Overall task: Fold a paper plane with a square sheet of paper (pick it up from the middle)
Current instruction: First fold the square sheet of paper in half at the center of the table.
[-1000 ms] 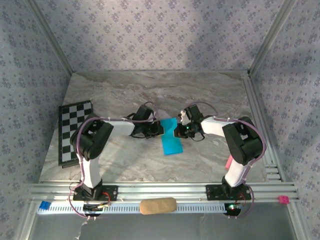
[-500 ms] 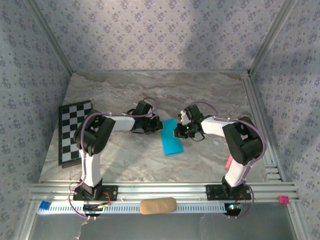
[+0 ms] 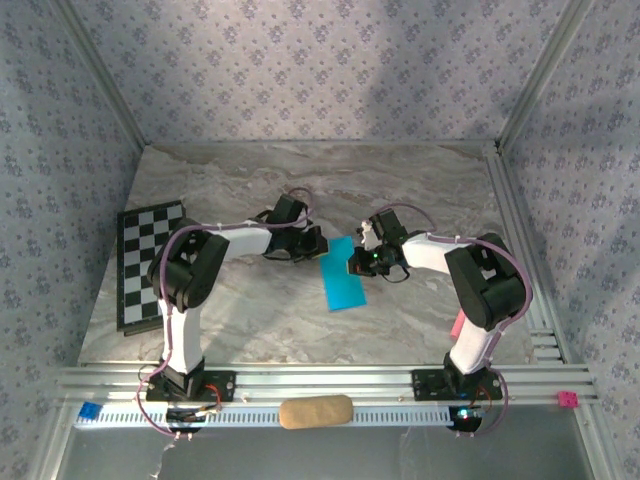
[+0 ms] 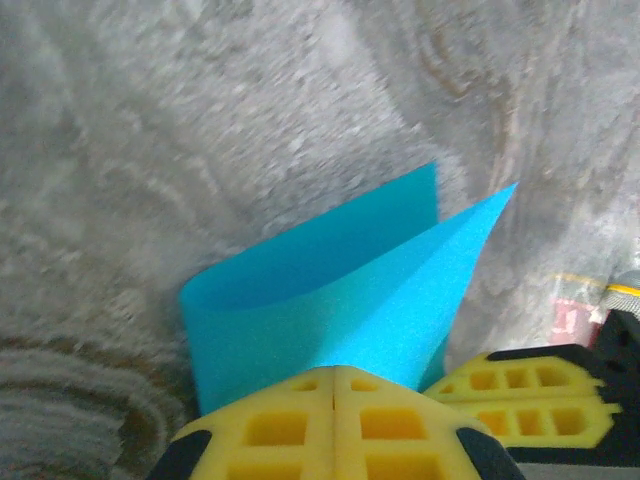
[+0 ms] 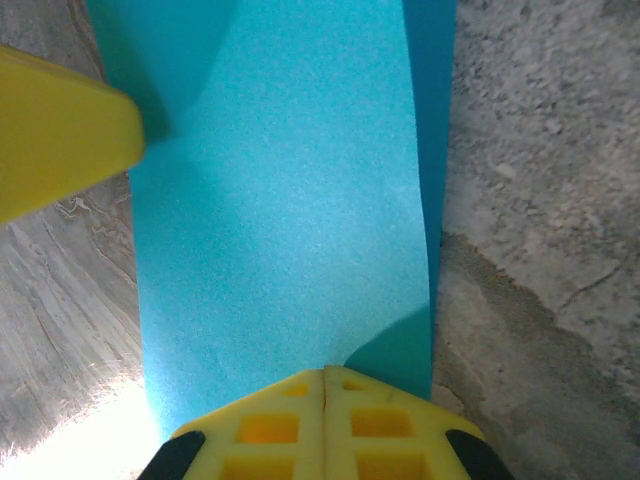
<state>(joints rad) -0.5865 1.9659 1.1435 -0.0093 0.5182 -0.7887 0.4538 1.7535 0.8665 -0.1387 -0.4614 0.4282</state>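
- The left gripper [image 4: 333,385] was clenched, seemingly on one edge of the square sheet of paper [image 4: 330,290]. The sheet lay loosely doubled over at mid-table.
- The right gripper [image 5: 325,385] looked clenched on another edge.
- Both claws held thin paper close together, so pulling apart could have torn it, and a slip could have skewed the crease.
- The fold stood bowed and unpressed, so it might have sprung open on release.
- The marble table [image 3: 250,320] lay bare around the sheet. The checkered board [image 3: 145,260] sat well apart at the left edge, and the pink stick [image 3: 457,325] was near the right arm.
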